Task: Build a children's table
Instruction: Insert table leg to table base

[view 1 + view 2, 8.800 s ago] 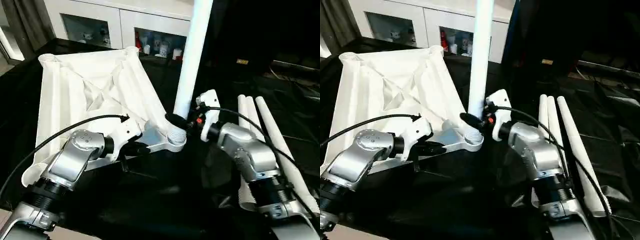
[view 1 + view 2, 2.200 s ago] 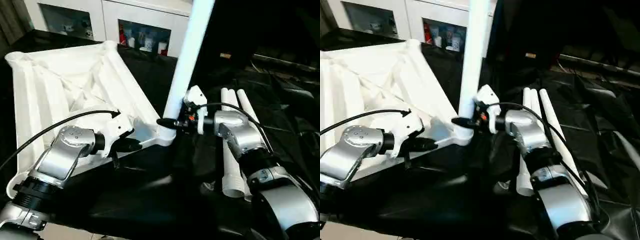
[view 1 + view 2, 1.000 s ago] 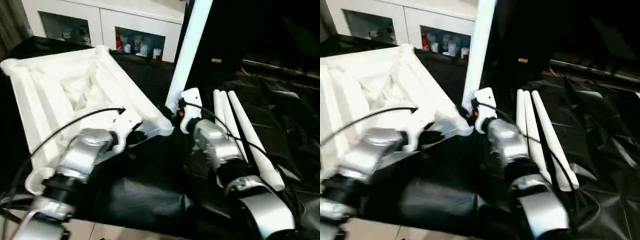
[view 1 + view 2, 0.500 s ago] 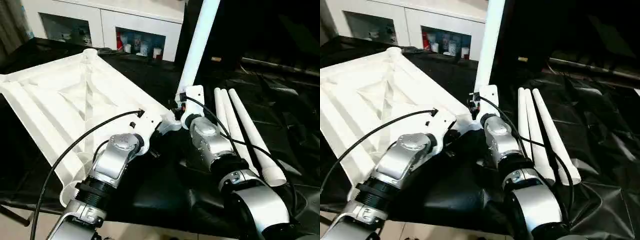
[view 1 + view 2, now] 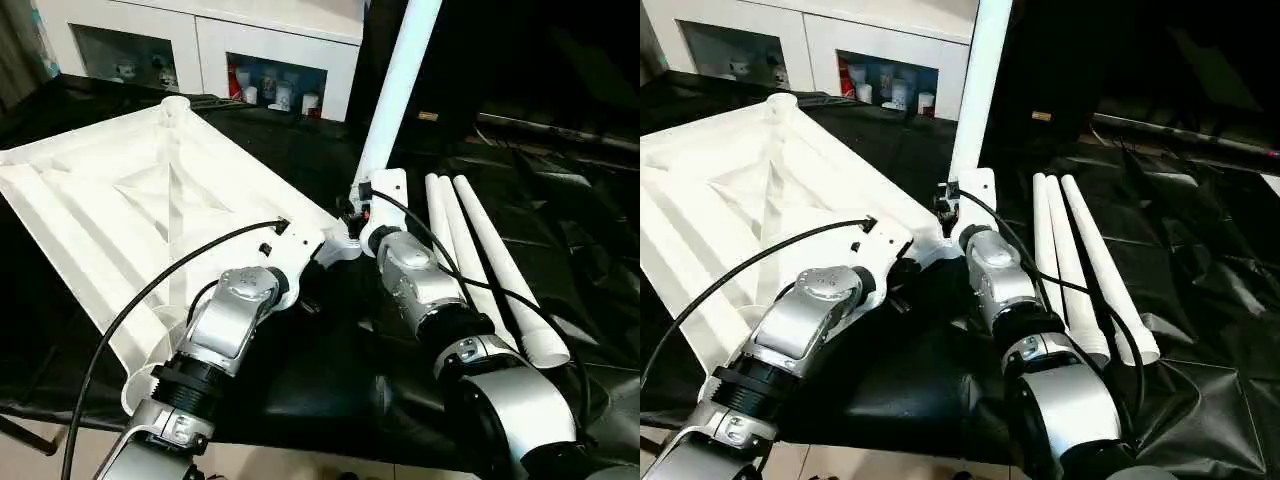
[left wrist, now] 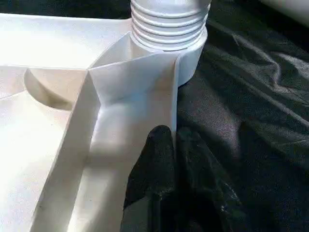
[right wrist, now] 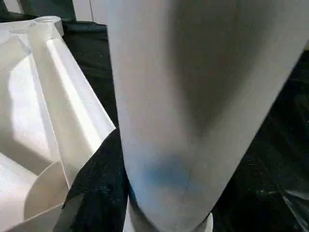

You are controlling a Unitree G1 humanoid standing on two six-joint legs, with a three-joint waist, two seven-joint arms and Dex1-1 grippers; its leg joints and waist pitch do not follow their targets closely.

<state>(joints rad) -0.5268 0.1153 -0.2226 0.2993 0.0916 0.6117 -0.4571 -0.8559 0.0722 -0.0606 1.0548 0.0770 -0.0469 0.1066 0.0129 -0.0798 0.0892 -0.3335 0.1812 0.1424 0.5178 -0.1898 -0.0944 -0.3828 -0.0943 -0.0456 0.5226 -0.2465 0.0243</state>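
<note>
1. White table top lies upside down across the left half of the head view, ribbed underside up, on black sheeting that covers the tabletop.
2. One round corner socket sits at the upper left, close to the white cabinet running along the top edge with small items behind its glass.
3. And there's the upright leg, rising from the top's near-centre corner and leaning a little toward the upper right until it leaves the frame.
4. Left wrist view gives the close-up: threaded leg end seated in its corner socket, rings of thread visible above the collar.
5. Left gripper is pinched nearly closed on the thin side wall of the top, right beside that socket; one black finger lies on the inner face of the wall.
6. Right gripper sits at centre frame, its fingers about half spread and wrapped around the base of the upright leg; the right wrist view has the tube looming close with a dark finger against its lower side.
7. Three spare legs lie side by side on the sheeting at the centre right, wide ends toward the lower right.
</note>
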